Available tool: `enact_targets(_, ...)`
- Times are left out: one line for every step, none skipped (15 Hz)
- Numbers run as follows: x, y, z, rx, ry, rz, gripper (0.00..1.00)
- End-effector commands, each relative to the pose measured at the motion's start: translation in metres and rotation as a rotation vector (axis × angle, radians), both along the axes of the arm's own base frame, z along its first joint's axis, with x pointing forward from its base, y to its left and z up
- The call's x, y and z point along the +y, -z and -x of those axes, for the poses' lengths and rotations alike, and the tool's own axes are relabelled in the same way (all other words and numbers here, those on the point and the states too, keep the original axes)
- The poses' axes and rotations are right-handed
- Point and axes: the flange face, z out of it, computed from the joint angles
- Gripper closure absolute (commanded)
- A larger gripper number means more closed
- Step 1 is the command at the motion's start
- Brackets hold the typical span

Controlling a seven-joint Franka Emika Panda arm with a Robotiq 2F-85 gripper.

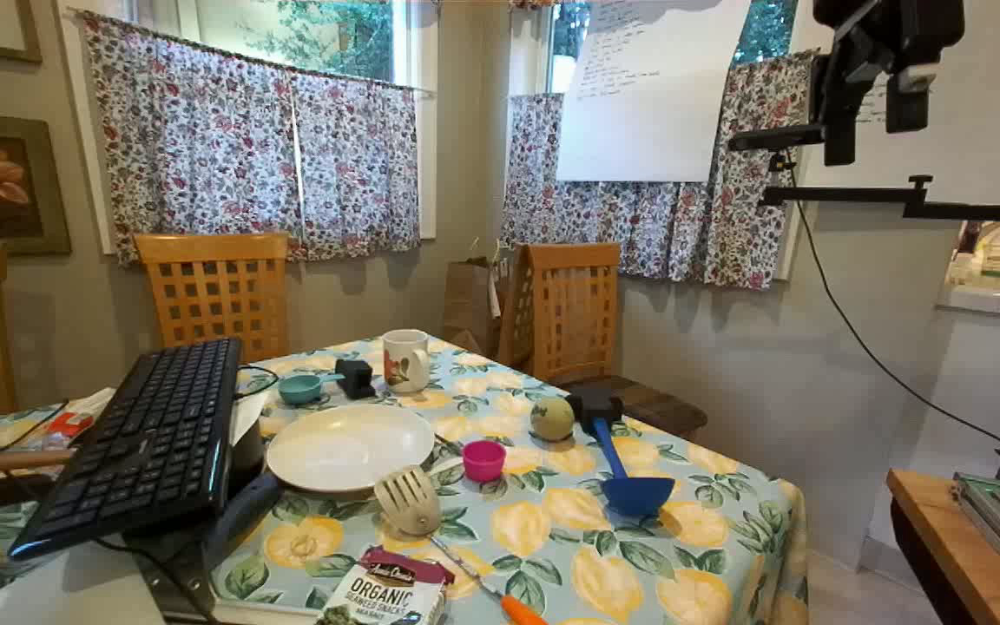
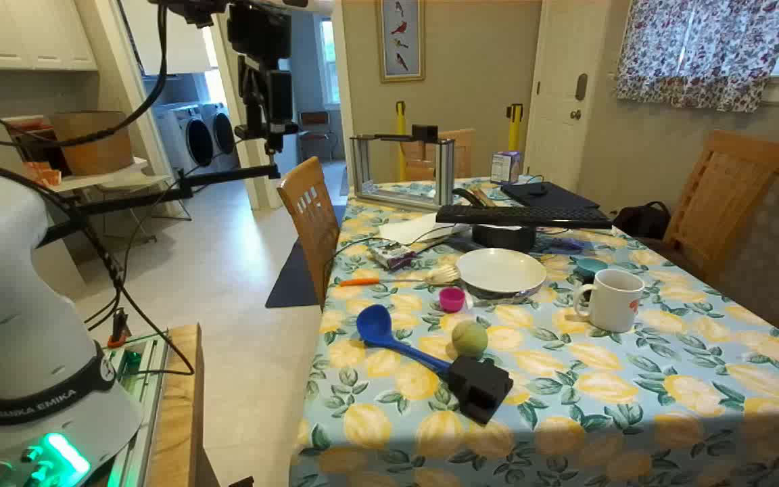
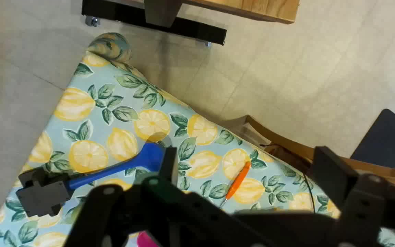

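Observation:
My gripper (image 3: 250, 168) is open and empty, high above the table; it also shows in an exterior view (image 1: 875, 130). In the wrist view the orange handle of a slotted spatula (image 3: 238, 181) lies on the table below, between the fingers. A blue ladle (image 3: 151, 156) lies beside the left finger, its handle end at a black block (image 3: 43, 195). A pink cup (image 3: 146, 240) is mostly hidden by the gripper. In an exterior view a greenish ball (image 2: 469, 338), a white mug (image 2: 612, 301), a shallow white dish (image 2: 501, 270) and a teal cup (image 2: 591, 268) stand on the lemon-print tablecloth.
A black keyboard (image 1: 144, 425) rests raised on a dark round object. A seaweed snack pack (image 1: 391, 586) lies near the spatula. A metal frame (image 2: 443, 172) stands at the far end. A black bar (image 2: 227, 174) extends near the gripper. Wooden chairs (image 1: 213, 295) surround the table.

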Motion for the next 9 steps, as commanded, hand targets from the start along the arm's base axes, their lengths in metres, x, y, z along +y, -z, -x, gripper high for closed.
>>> enact_targets(0.0, -0.001, 0.0, 0.001, 0.0, 0.0, 0.0)
enact_targets(0.0, -0.001, 0.0, 0.001, 0.0, 0.0, 0.0)
enact_targets(0.0, -0.001, 0.0, 0.001, 0.0, 0.0, 0.0)
enact_targets(0.0, -0.001, 0.0, 0.001, 0.0, 0.0, 0.0)
enact_targets(0.0, -0.001, 0.0, 0.001, 0.0, 0.0, 0.0)
enact_targets(0.0, -0.001, -0.001, -0.014, 0.009, -0.007, 0.0)
enact_targets(-0.001, -0.001, -0.004, -0.044, 0.037, 0.002, 0.0)
enact_targets(-0.003, -0.001, -0.012, -0.114, 0.083, 0.063, 0.0)
enact_targets(-0.003, 0.002, -0.023, -0.159, 0.109, 0.074, 0.0)
